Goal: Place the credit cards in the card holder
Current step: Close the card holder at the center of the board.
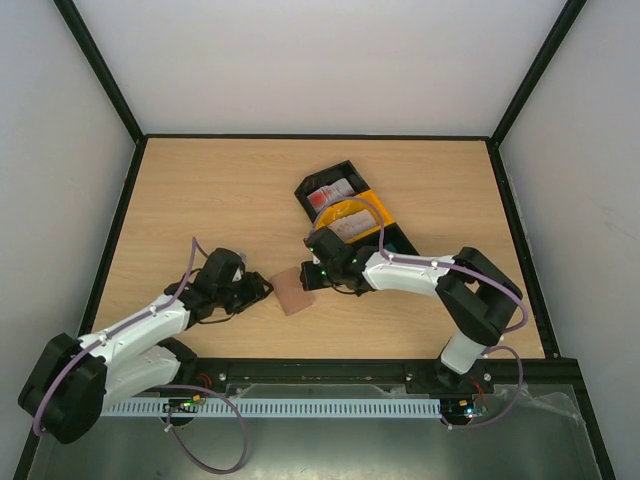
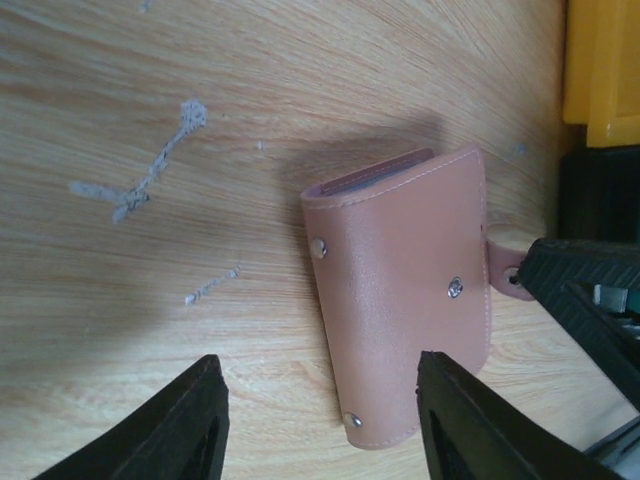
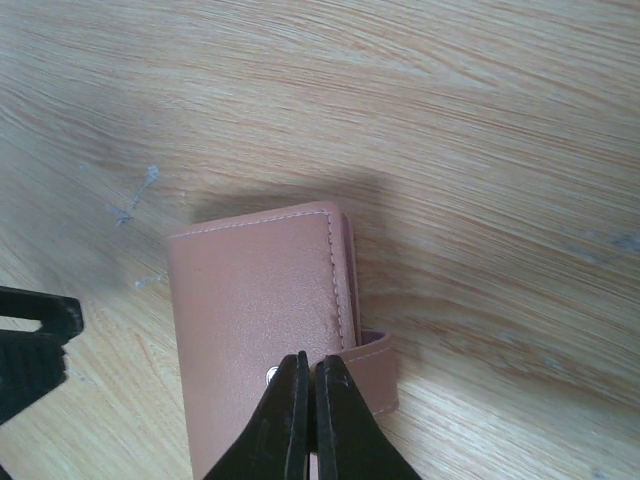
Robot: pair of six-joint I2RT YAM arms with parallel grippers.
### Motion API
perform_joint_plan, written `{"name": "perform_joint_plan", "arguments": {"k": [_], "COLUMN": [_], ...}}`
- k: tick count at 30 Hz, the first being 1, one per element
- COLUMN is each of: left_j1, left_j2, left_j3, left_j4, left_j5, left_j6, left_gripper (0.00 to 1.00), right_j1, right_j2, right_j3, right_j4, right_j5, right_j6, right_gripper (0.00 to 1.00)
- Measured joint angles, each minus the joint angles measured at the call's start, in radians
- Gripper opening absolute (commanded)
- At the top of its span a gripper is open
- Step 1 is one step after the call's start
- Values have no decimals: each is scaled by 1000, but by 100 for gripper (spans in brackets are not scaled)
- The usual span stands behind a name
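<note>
Nearest to the arm bases, the left gripper (image 2: pixel 320 372) hangs low over the pale wood-grain table (image 1: pixel 200 200) at the near-left end of the flat, stitched, pinkish-brown leather card holder (image 2: pixel 400 300); its black fingers stand apart, one clear of the card holder's side and the other over its near corner, clamping nothing; the card holder lies folded shut on the table with three metal studs on its upper face and a dark red edge peeking out at one end; just beyond it, the right gripper (image 3: pixel 305 365) has its two black fingers pressed together at the small snap strap on the card holder's side, though I cannot tell whether the strap is pinched between them; farther back and right of the card holder sit the black and yellow plastic trays (image 1: pixel 380 212), holding white, red-marked credit cards (image 1: pixel 330 193).
</note>
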Motion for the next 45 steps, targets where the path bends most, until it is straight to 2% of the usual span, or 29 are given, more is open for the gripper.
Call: {"name": "perform_joint_plan", "arguments": {"k": [10, 19, 45], "left_j1": [-26, -40, -45], "left_j2": [120, 217, 239], "left_j3": [-2, 8, 8], "left_j4": [85, 130, 166], "left_j5": [13, 41, 48], "left_j6": [-14, 11, 18], "left_gripper": [39, 35, 33], "right_j1": [0, 5, 67], "right_j2": [46, 83, 142], "right_j3": [29, 42, 94], "right_j4": [2, 18, 25], "right_j5": [-73, -106, -17], "right_j6": [-34, -40, -28], "right_gripper": [2, 2, 2]}}
